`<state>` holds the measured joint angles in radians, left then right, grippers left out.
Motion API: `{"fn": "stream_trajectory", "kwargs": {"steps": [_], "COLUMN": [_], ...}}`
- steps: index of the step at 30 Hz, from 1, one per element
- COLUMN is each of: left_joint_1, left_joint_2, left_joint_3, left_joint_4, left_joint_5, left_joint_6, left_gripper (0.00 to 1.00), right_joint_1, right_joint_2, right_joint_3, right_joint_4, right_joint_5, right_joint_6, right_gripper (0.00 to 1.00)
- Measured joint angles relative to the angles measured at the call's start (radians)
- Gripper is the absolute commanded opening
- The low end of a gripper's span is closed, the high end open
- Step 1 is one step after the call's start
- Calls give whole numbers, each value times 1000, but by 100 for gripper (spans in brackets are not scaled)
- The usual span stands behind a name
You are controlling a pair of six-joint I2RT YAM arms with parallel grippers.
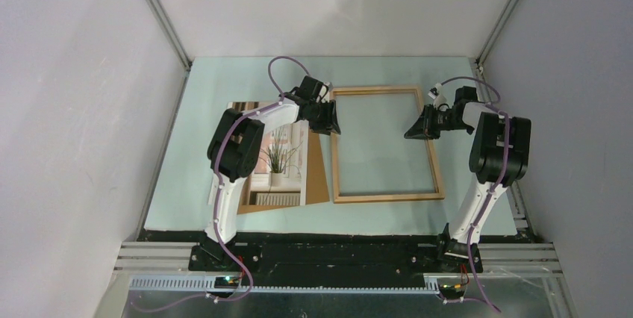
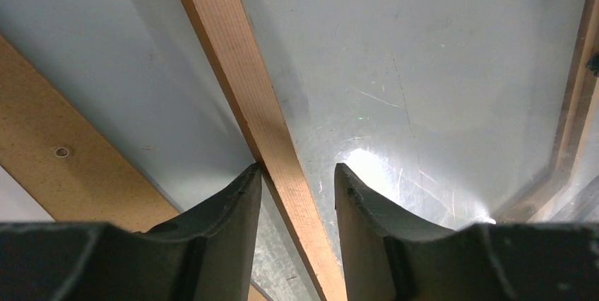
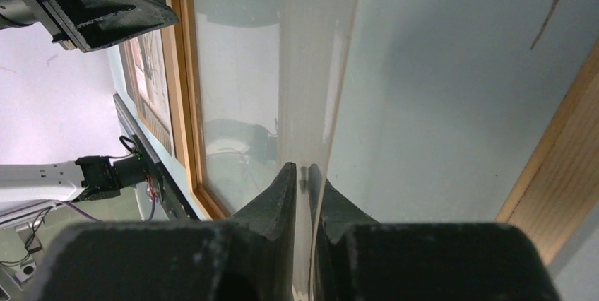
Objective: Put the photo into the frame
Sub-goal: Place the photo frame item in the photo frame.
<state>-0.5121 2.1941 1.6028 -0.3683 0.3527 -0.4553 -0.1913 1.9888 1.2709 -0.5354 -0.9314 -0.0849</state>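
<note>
Lying flat: pale-green mat point(image 1: 388, 217); grey walls point(image 1: 67, 109)

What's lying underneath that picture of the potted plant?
A plain brown backing board lies under the photo; its edge shows along the photo's right side. The photo and the left arm cover the rest, so anything else beneath cannot be seen.
</note>
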Motion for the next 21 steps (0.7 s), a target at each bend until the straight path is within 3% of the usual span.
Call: {"fn": "stream_trajectory", "kwargs": {"steps": [17,21], "left_joint_1": [0,-2], "left_joint_2": [0,0], "left_joint_3": [0,0], "left_joint_4": [11,16], "left_joint_5": [25,26], "left_joint_6": [-3,-8], "left_gripper": [61,62], "right_joint_1": [0,-5], "right_joint_2": [14,16], "right_joint_3": [11,11], "right_joint_4": [-2,-3], "right_joint_5": [27,26], "right_joint_6": [-2,-2], "right_gripper": [38,38]}}
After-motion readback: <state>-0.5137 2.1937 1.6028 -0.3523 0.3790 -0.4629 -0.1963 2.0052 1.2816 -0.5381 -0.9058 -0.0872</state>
